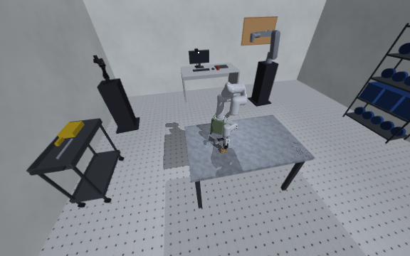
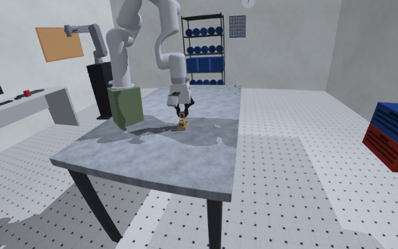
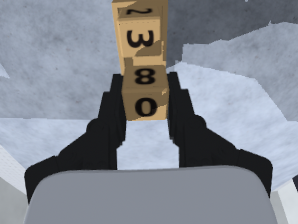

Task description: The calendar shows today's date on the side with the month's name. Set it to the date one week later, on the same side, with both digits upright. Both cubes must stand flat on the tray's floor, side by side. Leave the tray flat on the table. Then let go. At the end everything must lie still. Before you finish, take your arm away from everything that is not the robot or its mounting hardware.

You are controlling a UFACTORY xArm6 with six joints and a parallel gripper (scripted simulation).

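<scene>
The gripper [image 2: 182, 115] [image 3: 145, 79] is shut on a wooden cube [image 3: 145, 100], with one finger on each side of it. The wrist view shows an 8 and a 0 on this cube's faces. The other wooden cube [image 3: 141, 46] sits in the far part of the wooden tray [image 3: 119, 56] [image 2: 182, 129]; a 3 shows on its top and a 2 on its far side in the wrist view. In the exterior view the held cube hangs a little above the tray, with a small gap below it. The tray rests on the table. The held cube's underside is hidden.
The grey table [image 1: 262, 142] [image 2: 133, 155] carries the green base block [image 1: 217, 126] [image 2: 130, 107] of the arm, behind the tray in the top view and left of it in the exterior view. The arm's shadow falls around the tray.
</scene>
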